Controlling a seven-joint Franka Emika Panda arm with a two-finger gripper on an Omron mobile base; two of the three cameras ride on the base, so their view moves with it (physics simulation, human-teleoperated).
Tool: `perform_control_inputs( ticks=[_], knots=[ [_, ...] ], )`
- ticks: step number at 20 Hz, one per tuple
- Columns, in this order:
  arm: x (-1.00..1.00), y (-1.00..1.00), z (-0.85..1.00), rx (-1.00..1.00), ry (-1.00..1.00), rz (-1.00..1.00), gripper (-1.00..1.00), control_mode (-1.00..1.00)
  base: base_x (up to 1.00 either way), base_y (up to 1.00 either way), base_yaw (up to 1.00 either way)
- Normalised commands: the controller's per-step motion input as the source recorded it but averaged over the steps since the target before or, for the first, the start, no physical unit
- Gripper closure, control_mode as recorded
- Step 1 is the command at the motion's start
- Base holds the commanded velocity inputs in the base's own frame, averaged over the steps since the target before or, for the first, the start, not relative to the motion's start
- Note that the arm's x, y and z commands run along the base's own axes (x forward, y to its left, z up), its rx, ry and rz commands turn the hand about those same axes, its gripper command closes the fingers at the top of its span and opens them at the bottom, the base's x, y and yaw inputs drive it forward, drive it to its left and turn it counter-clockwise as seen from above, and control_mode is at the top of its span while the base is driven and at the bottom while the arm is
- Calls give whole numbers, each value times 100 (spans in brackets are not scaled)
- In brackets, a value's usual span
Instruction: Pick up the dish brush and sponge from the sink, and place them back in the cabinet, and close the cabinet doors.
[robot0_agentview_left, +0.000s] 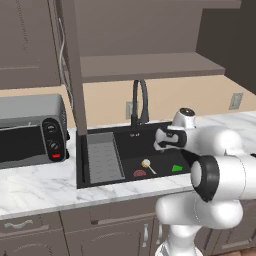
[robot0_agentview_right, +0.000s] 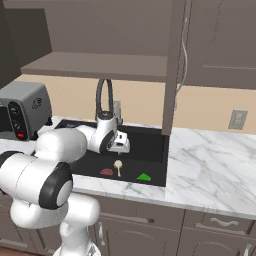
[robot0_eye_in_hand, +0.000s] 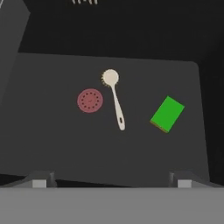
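We saw the gripper (robot0_eye_in_hand: 112, 180) hanging above the sink (robot0_agentview_left: 100, 135), its jaws spread wide and holding nothing. Below it, on the black basin floor, the brush (robot0_eye_in_hand: 114, 97) lay with its cream head just beside the red drain (robot0_eye_in_hand: 89, 100) and its handle pointing away from it. The sponge (robot0_eye_in_hand: 167, 113) lay apart from the brush, on the side away from the drain. Neither touched the gripper. Above the counter (robot0_agentview_right: 210, 155) the cabinet (robot0_agentview_left: 150, 65) stood with a door (robot0_agentview_left: 75, 75) swung open, its shelf bare.
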Motion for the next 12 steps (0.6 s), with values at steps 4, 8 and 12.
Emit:
perform_control_inputs(
  ticks=[4, 8, 12],
  knots=[
    [19, -6, -26, 0, 0, 0, -100, -100, 0, 0, 0],
    [20, 0, -24, 0, 0, 0, -100, -100, 0, 0, 0],
    [19, 0, -21, 0, 0, 0, -100, -100, 0, 0, 0]
  ],
)
